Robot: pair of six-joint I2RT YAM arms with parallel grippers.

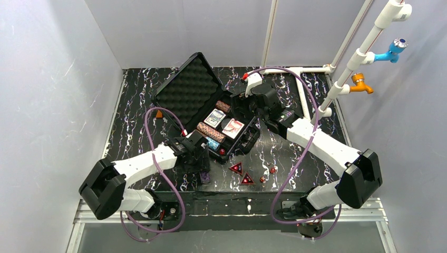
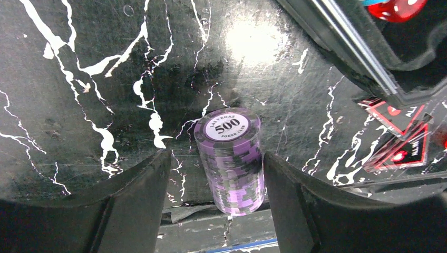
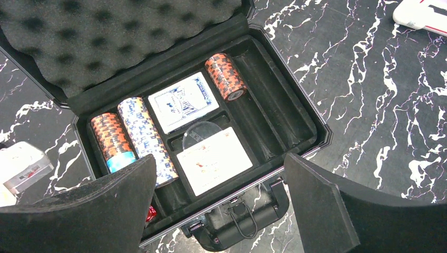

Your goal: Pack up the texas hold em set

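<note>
- Purple roll of "500" poker chips (image 2: 229, 163) stands on end on the black white-veined tabletop (image 2: 79, 79), between the spread jaws of my left gripper (image 2: 215, 163).
- One finger (image 2: 305, 211) sits just beside the roll, the other stands off with a gap; nothing is clamped.
- Red triangular markers (image 2: 400, 142) lie outside those jaws.
- My right gripper (image 3: 219, 161) hangs wide apart and empty above the open black plastic case (image 3: 316, 132).
- Under that gap lies a white card deck (image 3: 213, 159); brown chip rolls (image 3: 225, 75) lie beyond.
</note>
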